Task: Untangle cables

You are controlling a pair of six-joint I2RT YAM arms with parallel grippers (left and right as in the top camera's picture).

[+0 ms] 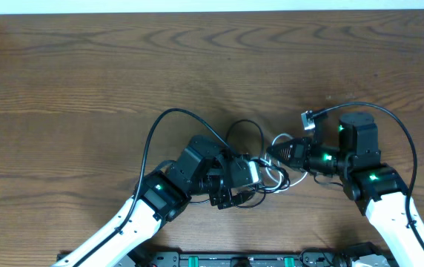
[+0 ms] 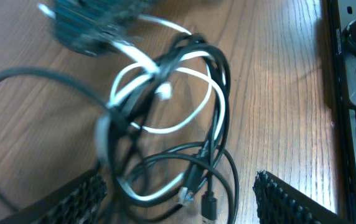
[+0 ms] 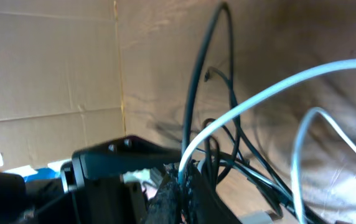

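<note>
In the lower middle of the overhead frame, the tangled cables (image 1: 260, 172) hang above the worktop (image 1: 86, 74), my right pincer (image 3: 182, 180) clamped on the white cord (image 3: 259, 93) to draw it out, my left pincer (image 2: 178, 190) open around the bundle so it can slip.

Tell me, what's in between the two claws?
The tangled cables, black ones and a white one, lie between the left claw and right claw, seen from overhead.

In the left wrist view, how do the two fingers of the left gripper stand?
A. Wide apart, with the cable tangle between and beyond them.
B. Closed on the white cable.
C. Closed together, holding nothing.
A: the left gripper is open, with its fingers far apart at the lower edge of the picture and the cables between and beyond them.
</note>
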